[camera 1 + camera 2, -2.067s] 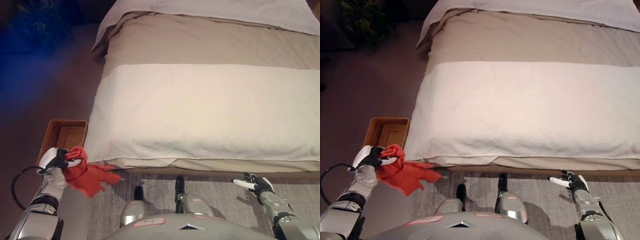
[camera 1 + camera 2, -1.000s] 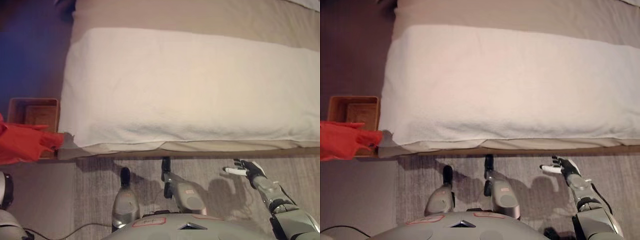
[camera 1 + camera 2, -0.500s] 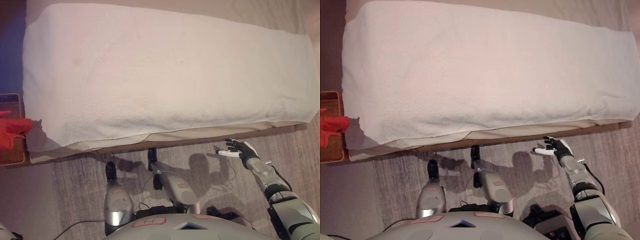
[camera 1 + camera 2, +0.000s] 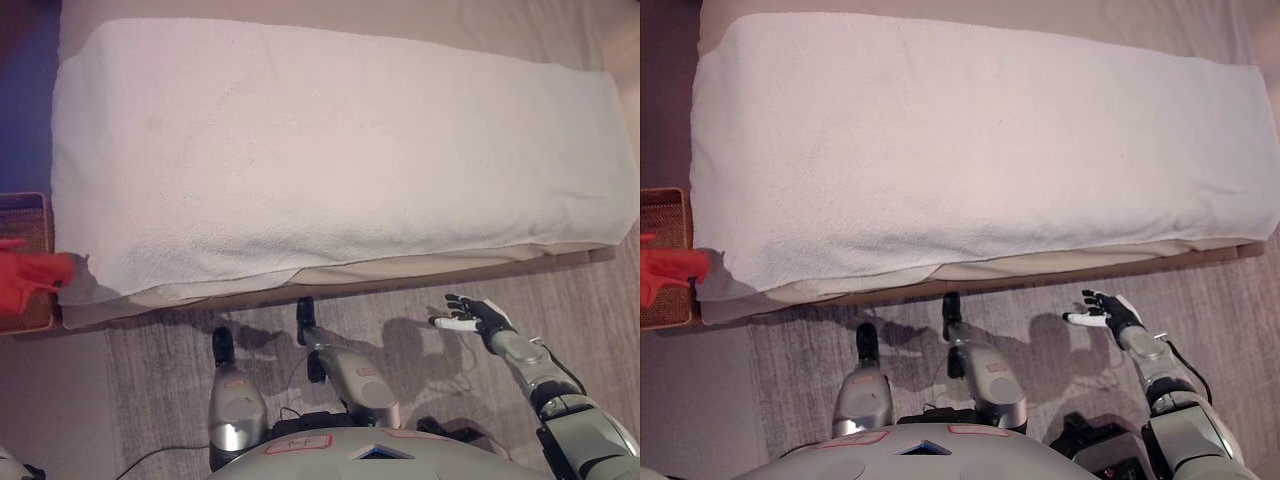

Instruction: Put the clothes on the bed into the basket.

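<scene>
My red cloth garment [image 4: 30,280] hangs over the brown woven basket [image 4: 25,260]; my left robot hand is unseen, so it may snag the rim. My right robot hand [image 4: 475,315] is spread.

I'm looking steeply down from both head eyes, side by side, sharing the bed [image 4: 340,150] and rug [image 4: 1040,340].
</scene>
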### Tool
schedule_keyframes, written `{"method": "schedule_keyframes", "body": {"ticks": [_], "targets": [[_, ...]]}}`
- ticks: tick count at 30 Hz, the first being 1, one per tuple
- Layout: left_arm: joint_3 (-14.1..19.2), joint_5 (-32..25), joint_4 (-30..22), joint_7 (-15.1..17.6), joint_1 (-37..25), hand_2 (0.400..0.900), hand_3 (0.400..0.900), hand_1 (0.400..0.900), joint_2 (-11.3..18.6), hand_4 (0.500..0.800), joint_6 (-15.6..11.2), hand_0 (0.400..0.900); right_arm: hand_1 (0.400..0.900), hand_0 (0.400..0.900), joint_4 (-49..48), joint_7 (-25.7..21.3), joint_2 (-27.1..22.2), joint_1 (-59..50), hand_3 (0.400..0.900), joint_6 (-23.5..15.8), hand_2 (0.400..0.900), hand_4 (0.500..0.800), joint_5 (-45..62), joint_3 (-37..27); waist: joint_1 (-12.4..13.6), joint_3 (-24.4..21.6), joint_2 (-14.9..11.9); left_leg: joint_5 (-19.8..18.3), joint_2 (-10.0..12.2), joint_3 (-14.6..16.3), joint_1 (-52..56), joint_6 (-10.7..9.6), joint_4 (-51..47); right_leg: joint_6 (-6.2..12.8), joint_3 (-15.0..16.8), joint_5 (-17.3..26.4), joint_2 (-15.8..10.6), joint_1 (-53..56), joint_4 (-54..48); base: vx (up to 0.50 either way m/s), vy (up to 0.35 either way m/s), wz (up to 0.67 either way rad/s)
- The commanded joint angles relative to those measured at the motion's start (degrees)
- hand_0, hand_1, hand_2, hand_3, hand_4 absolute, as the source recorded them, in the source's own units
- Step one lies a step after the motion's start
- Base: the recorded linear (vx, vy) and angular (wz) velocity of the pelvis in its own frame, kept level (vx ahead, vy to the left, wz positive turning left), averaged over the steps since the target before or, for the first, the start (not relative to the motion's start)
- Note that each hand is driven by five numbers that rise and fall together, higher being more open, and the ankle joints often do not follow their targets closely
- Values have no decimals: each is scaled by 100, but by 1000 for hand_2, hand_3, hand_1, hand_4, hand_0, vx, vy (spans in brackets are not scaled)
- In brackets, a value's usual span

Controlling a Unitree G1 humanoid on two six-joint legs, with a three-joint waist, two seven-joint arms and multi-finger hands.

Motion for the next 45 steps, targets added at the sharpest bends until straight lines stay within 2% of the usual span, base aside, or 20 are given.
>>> {"method": "schedule_keyframes", "body": {"ticks": [1, 14, 24, 29, 37, 40, 42, 45], "targets": [[-211, -189, 177, 236, -92, 900, 900, 900, 784, 800, -12, 900, 900, 900, 313, -50, -520, -30, 900, -17, 900, 800, -65, -68, 35, -252, 232, -405, -321, 139, 270, 376, -36, 904, -232, 911, -743, -463, -84, 11, 22, -4], [-157, -465, 36, 207, -139, 900, 900, 900, 639, 800, -91, 900, 900, 900, 228, -49, -577, 80, 900, -26, 900, 800, -127, -126, 35, -268, 201, -466, -315, 146, 393, 356, -36, 894, -298, 909, -712, -428, -87, 8, -5, -3], [-377, -486, -88, 141, -259, 900, 900, 900, 402, 800, -182, 900, 900, 900, 442, -74, -573, 64, 900, -55, 900, 800, -144, -166, 44, -304, 257, -495, -305, 79, 447, 348, -36, 881, -385, 859, -729, -359, -96, 8, -4, 3], [-482, -499, -242, 144, -276, 900, 900, 900, 197, 800, -240, 900, 900, 900, 460, -97, -550, 62, 900, -71, 900, 800, -145, -172, 54, -299, 268, -502, -305, 49, 446, 346, -36, 872, -416, 844, -738, -331, -95, 1, -13, 2], [-358, -754, -671, 117, 42, 900, 900, 900, -334, 800, -449, 900, 900, 900, 535, -181, -529, 63, 900, -102, 900, 800, -90, -256, 89, -258, 311, -507, -312, -22, 468, 342, -36, 850, -472, 790, -767, -276, -84, -9, -15, 5], [-381, -771, -741, 124, 47, 900, 900, 900, -387, 800, -470, 900, 900, 900, 604, -183, -529, 34, 900, -110, 900, 800, -72, -286, 103, -241, 337, -501, -303, -48, 489, 337, -36, 836, -498, 763, -776, -238, -72, -6, -16, 6], [-303, -883, -786, 57, 123, 900, 900, 900, -449, 800, -483, 900, 900, 900, 636, -192, -533, 50, 900, -109, 900, 800, -70, -331, 115, -240, 345, -503, -297, -64, 515, 335, -36, 831, -521, 754, -781, -214, -69, 7, -25, 7], [-215, -1108, -1138, -125, 392, 900, 900, 900, -731, 800, -579, 900, 900, 900, 663, -220, -581, 74, 900, -95, 900, 800, -71, -395, 120, -261, 390, -503, -295, -109, 540, 334, -36, 809, -553, 729, -788, -177, -65, 14, -15, 8]]}}
